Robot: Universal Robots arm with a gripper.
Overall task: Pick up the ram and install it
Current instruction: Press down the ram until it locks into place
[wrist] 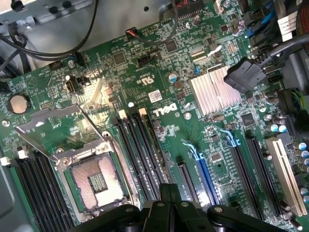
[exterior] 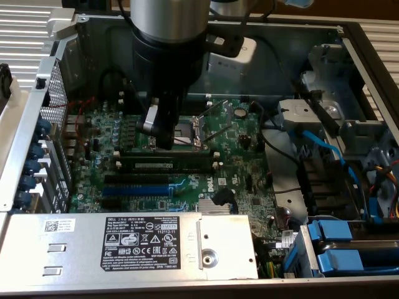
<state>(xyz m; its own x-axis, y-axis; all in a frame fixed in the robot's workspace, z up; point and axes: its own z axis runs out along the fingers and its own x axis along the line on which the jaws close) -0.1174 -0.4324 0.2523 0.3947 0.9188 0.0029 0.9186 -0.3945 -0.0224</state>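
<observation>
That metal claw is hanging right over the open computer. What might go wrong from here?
Two things, as guesses. The shut gripper hovers just above the uncovered processor socket, whose pins lie bare; a small slip could bend them. The memory stick lies in a slot between white clips; I cannot tell whether it is fully seated, so pressing off-centre might leave it crooked or strain the board.

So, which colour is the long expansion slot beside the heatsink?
Blue slot, clearest in the wrist view.
</observation>
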